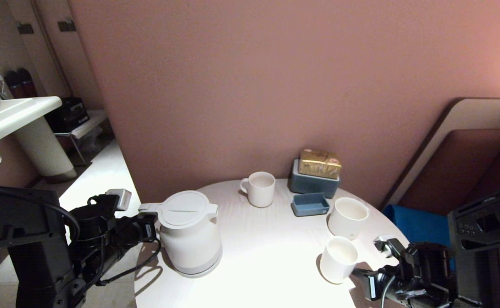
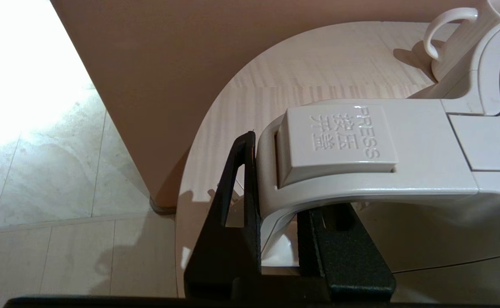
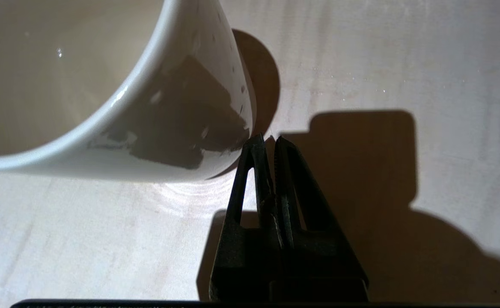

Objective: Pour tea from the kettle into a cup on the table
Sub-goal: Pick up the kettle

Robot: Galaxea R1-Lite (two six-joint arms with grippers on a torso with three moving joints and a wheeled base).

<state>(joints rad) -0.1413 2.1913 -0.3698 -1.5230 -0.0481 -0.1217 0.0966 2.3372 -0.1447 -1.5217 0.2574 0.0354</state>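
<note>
A: Start on the left. What is the left gripper doing?

B: Its black fingers pinch the kettle's loop handle, one outside and one inside the loop. The left wrist view shows a square button on the handle marked PRESS with Chinese characters; the head view does not show that lettering.

A: And the kettle itself?

B: Smooth white plastic, a flat round lid, a grey band at its foot. It stands upright at the near left of the table, a round white top with faint wood grain. The lid is shut, so I cannot tell what is inside.

A: Moving right?

B: A white mug with a loop handle at the far side, then a blue-grey box carrying a gold-wrapped packet, and a small blue tray in front of it. A wider white cup sits right of the tray.

A: The cup?

B: Near right, upright, tapered and glossy. The right wrist view looks into it: pale inside, with no reddish liquid visible.

A: The right gripper?

B: Fingers pressed together, holding nothing, tips just beside the cup's base, low over the table.
</note>
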